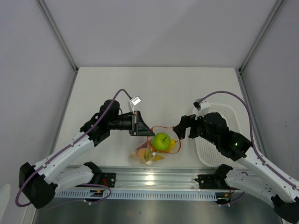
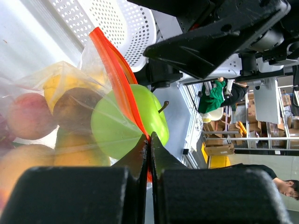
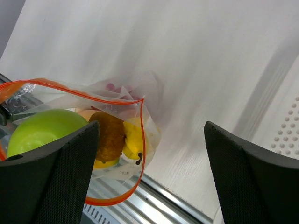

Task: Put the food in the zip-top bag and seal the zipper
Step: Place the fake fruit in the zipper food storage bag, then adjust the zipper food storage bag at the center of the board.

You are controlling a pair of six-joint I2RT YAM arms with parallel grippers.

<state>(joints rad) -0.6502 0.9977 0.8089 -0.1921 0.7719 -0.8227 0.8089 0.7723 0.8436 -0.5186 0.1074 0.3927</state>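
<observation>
The left hand (image 2: 149, 148) is clenched tight on the orange-red zipper (image 2: 117, 79) of the clear bag (image 1: 148, 154). It pinches one side of the mouth and holds it up. That way the mouth stands wide like a loop and does not flop shut, so there is room for food.

The bag hangs over the white worktop (image 1: 117, 88), close to the near edge, between the two arms. The whole bag is held up, with the fruit in it. Inside I can see a yellow fruit (image 3: 133, 142) and a brownish fruit (image 3: 110, 135). Deeper in are some small red bits (image 3: 112, 86), blurry through the plastic.

The green fruit (image 3: 42, 128) is the biggest. It sits right in the mouth of the bag, with the zipper looping round it. I think it is only partly in, but I cannot tell for sure.

The right hand (image 1: 179, 132) is spread wide and holds nothing. It hangs just beside the green fruit, on the open side of the bag. From there it could push the green fruit deeper, or take the other end of the zipper.

A white tray (image 1: 224, 112) with little holes sits to the right, under the right arm.

I think the zipper cannot close while the green fruit bulges in the mouth. It needs to go down first, and then the strip can be pressed shut.
</observation>
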